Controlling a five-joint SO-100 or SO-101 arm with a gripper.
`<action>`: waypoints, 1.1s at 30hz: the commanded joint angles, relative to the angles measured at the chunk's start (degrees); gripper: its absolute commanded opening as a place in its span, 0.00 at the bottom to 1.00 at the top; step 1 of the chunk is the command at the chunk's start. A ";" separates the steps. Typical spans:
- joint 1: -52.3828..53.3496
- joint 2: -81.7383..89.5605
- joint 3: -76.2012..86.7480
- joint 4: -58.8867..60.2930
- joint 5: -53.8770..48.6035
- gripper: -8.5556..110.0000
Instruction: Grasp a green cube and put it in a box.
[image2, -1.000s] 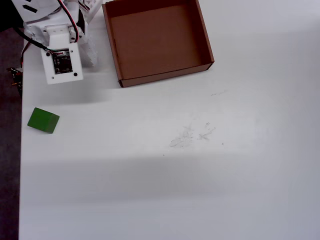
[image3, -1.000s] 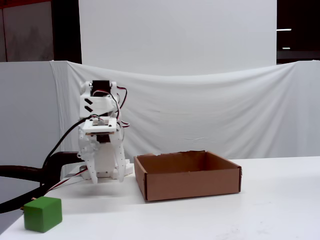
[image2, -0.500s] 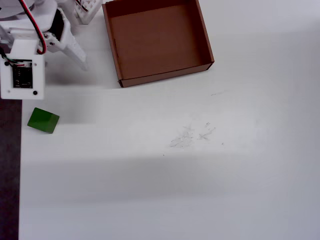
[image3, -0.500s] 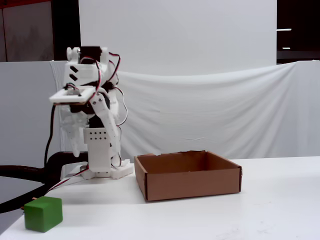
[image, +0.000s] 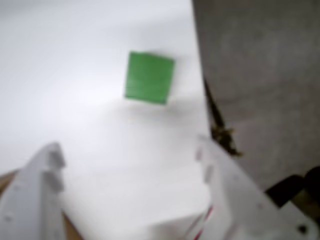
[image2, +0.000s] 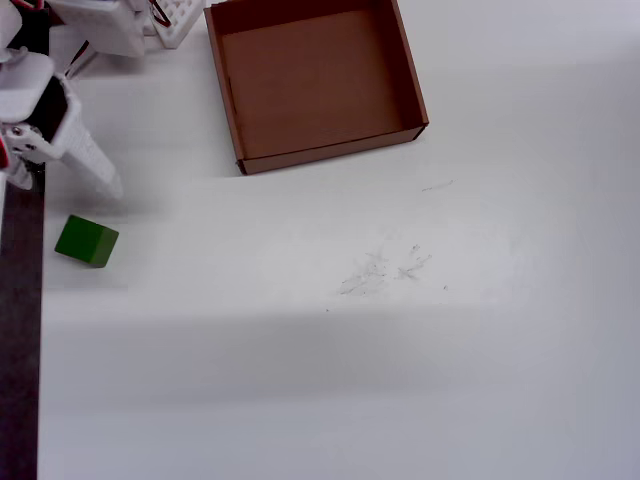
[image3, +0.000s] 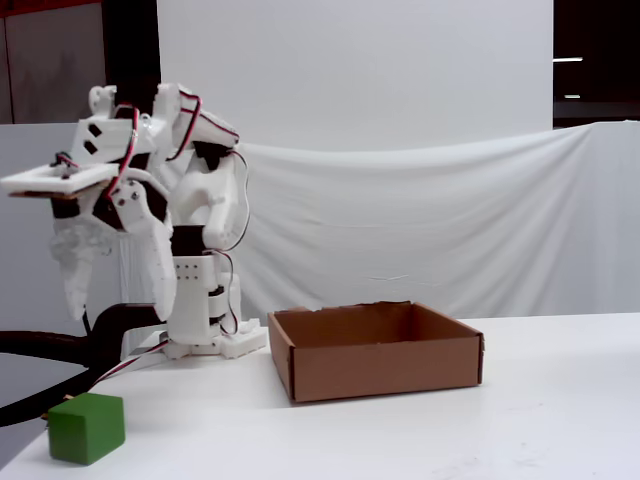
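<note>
White two-finger gripper (image: 130, 165) spread wide, empty, above small bright-green solid cube (image2: 86, 241) at table's left edge, overhead view. Shallow brown cardboard box (image2: 233, 110) at far edge. Risk: cube apparently close to edge; off-centre closure could push it off.

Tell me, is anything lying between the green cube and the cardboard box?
No. The overhead view shows only bare white table between the green cube and the box.

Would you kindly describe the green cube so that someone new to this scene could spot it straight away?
In the overhead view, start at the brown cardboard box at the top of the white table, then look down and far left, near the table's dark edge strip. There sits the green cube, below the white gripper. It is the only green thing, much smaller than the box.
</note>
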 joint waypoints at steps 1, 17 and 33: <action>0.70 -2.37 -4.22 -1.76 -1.58 0.37; 0.97 -22.68 -6.42 -16.70 -1.05 0.36; 1.41 -25.66 0.53 -25.40 -0.88 0.33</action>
